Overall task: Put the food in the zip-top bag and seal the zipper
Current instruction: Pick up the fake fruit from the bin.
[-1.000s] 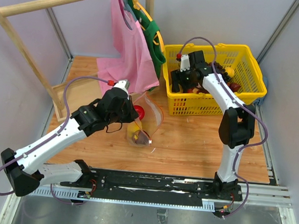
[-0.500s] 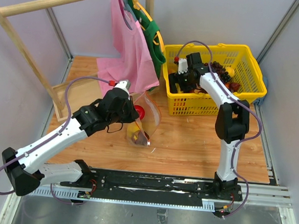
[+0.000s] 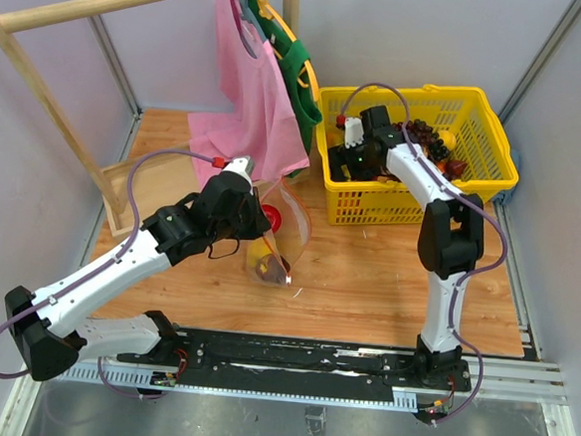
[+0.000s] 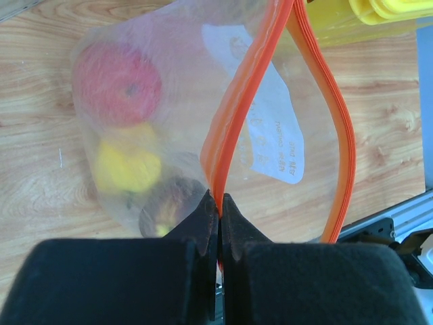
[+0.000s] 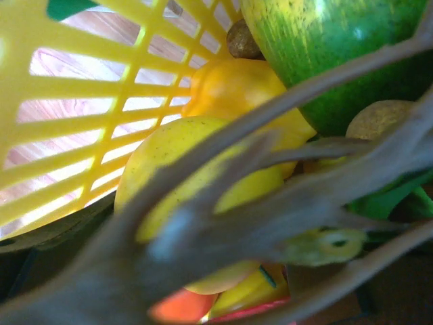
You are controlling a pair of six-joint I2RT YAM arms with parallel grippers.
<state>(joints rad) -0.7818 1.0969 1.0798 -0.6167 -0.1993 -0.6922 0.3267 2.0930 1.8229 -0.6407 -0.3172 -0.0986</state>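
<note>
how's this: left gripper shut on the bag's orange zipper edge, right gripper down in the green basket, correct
Not quite: the basket is yellow, not green, as the top view shows. The rest stands: the left gripper is shut on the orange zipper edge of the bag, and the right gripper is down in the basket.

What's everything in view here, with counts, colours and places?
zip-top bag: one, clear, centre of table, mouth open
zipper: one, orange, along bag mouth
bagged food: three, red fruit, yellow piece, dark piece
basket: one, yellow, rear right
basket produce: several; yellow-green fruit, yellow pepper, green striped fruit clearest
pink cloth bag, green cloth bag: one each, hanging on rack
rack: one, wooden, rear left
left tool: one, black, shut on zipper
right tool: one, black, inside basket, opening unclear
</note>
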